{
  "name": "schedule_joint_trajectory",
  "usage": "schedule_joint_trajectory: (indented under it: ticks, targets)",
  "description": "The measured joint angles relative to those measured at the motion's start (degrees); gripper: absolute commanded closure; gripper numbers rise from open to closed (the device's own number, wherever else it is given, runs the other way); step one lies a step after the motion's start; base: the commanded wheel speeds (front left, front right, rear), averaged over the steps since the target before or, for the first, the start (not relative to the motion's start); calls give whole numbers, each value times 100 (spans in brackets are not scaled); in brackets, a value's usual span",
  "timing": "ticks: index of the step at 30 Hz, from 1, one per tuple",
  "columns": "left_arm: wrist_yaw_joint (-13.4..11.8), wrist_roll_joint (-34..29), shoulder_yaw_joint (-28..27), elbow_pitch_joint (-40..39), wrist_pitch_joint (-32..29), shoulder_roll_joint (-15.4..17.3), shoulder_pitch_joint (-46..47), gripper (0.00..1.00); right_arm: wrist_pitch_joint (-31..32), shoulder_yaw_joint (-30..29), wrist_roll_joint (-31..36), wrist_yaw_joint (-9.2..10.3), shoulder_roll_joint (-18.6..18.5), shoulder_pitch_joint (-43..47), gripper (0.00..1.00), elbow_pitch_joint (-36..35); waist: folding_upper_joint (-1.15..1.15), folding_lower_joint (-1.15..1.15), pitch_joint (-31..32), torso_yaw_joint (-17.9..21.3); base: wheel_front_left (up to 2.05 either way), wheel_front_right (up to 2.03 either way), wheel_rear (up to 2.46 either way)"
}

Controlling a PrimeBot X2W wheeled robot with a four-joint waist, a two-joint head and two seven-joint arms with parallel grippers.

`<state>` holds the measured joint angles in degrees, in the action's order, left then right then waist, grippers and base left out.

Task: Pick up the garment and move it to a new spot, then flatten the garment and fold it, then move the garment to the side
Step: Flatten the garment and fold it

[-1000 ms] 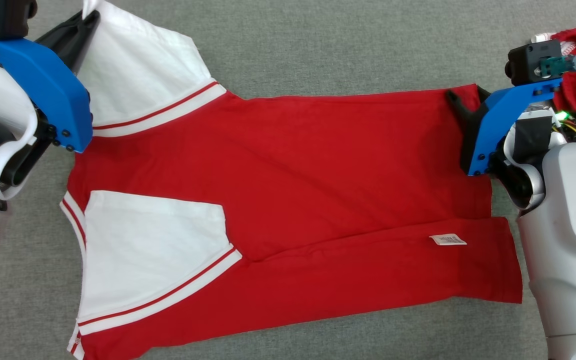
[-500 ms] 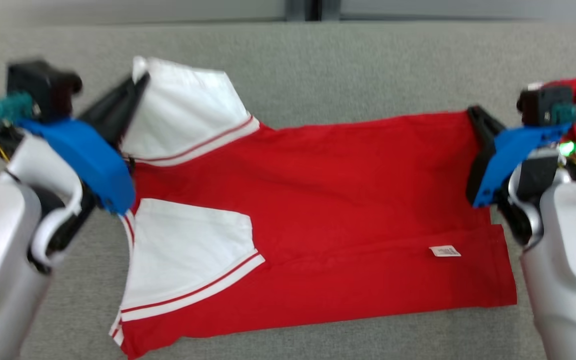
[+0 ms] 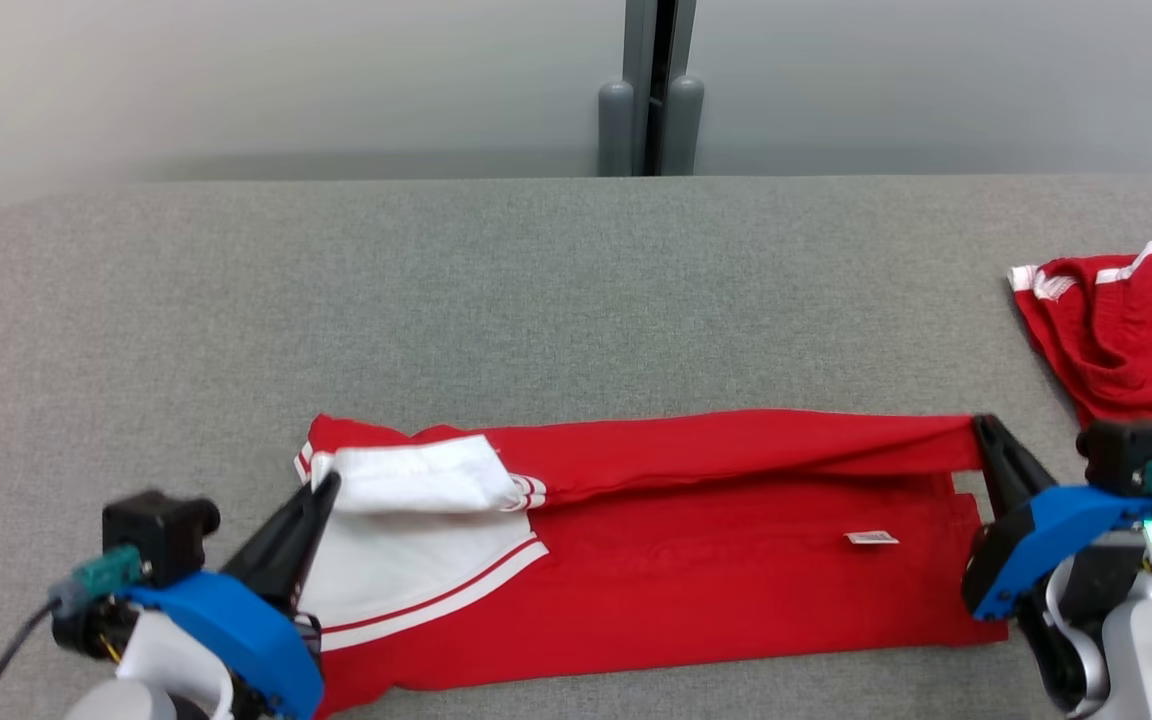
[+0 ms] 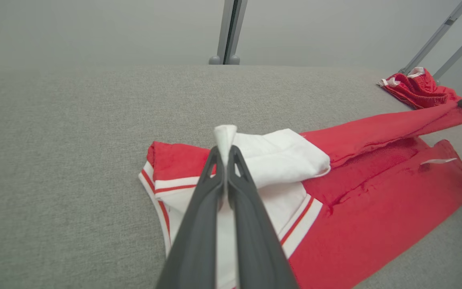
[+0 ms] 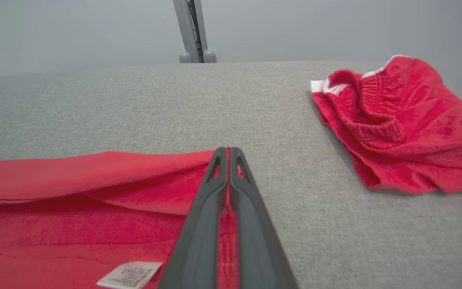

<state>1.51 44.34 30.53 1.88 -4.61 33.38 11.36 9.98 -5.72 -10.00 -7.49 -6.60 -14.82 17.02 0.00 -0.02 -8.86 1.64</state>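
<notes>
Currently your left gripper (image 3: pixel 324 487) pinches the white sleeve (image 3: pixel 416 478) of the red-and-white fabric shirt (image 3: pixel 686 590), your right gripper (image 3: pixel 981 425) its red hem corner (image 3: pixel 936 436). The shirt lies along the near edge of the grey felt table (image 3: pixel 536 300), crumpled red shorts (image 3: pixel 1126 340) far right.

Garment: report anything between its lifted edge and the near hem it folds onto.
Nothing visible does. The left gripper and right gripper pinch the lifted edge of the garment; beneath lies its own red cloth with a label. The crumpled red shorts sit apart, far right.
</notes>
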Motion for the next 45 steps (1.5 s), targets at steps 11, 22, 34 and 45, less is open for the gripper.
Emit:
schedule_joint_trajectory:
  ticks: [11, 22, 34, 45]
  targets:
    - [44, 226, -26, 787, 1054, -521, -778, 0, -318, -246, 298, -1, 293, 735, 0, -282, 0, 1, 222, 52, 0, 0, 0]
    - [-360, 216, -794, 905, 1931, -890, -1194, 0, -815, -733, 136, 0, 364, 1217, 0, -439, 0, 2, 380, 18, 0, 0, 0]
    - [-756, -380, -1206, 846, 1960, -1218, -1199, 0, -980, -457, 82, 0, 372, 966, 0, 623, 0, 2, 411, -159, 0, 0, 0]
    - [-701, -541, -1457, 883, 1960, -1341, -1255, 0, -1074, -286, 197, 1, 356, 378, 71, 1969, 0, 2, 275, -237, 0, 0, 0]
